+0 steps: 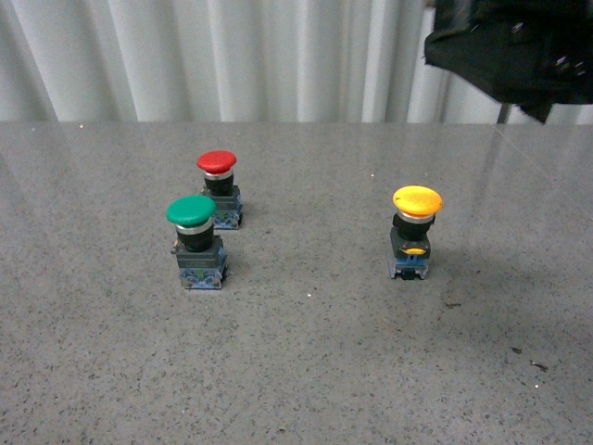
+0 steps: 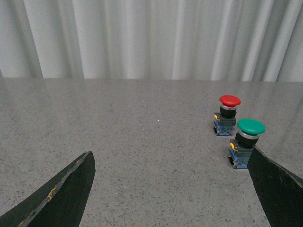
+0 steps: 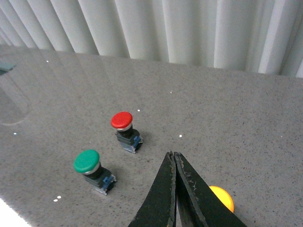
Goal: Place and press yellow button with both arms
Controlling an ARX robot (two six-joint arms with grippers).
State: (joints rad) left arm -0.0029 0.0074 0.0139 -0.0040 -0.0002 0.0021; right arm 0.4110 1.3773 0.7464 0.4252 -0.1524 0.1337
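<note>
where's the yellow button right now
In the front view, the yellow mushroom-capped push button stands upright on the grey table's right side, apart from the green-capped button.

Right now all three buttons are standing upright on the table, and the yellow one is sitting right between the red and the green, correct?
Not quite. The three do stand upright, but the yellow button stands alone, off to the right. The red button and green button sit close together on the left of the table. The front view shows this.

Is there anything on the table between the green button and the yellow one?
Nothing: in the front view, only bare grey tabletop lies between the green button and the yellow button.
</note>
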